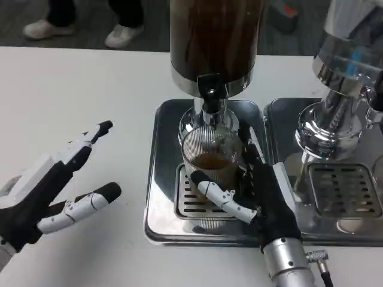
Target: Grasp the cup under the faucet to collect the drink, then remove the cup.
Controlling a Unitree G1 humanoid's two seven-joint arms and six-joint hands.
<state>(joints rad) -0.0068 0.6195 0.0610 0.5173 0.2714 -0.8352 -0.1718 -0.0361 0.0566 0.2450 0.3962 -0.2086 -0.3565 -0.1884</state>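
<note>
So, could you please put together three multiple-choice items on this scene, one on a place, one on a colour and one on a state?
1. Where does the cup stand?
A. On the bare table
B. On the drip tray under the faucet
C. In the left hand

2. What colour is the drink in the cup?
A. Brown
B. Green
C. Clear

3. How is the left hand?
A. Holding the cup
B. Pressing the faucet
C. Holding nothing, fingers apart

Answers: 1 B, the cup sits on the tray's grate directly below the spout. 2 A, brown liquid shows through the glass. 3 C, it hovers over the table with spread fingers, while the right hand wraps the cup.
</note>
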